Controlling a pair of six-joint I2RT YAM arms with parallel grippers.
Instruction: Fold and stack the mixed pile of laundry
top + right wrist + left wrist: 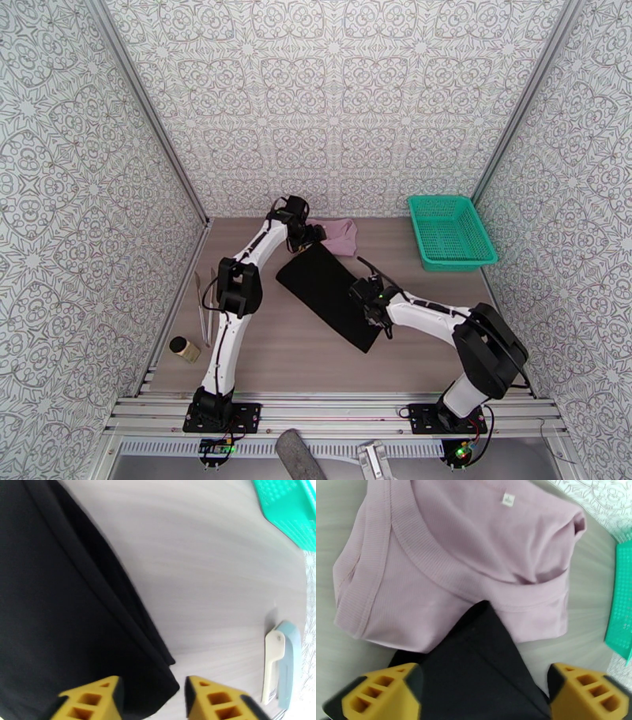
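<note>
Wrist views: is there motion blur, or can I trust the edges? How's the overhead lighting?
Left wrist: pink shirt ribbing and label read sharp, table streaks toward the edges, yellow fingers soft. Right wrist: smeared throughout, black garment hem and teal basket blurred. Top external: even, glare-free light, soft shadows; the black garment shows no fold detail.

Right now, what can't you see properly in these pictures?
- Pink shirt: top view, left arm covers its left edge.
- Shirt label: left wrist view, too small to read.
- Black garment: right wrist view, cut off by left edge.
- Small tan cylinder: top view, too small to identify.
</note>
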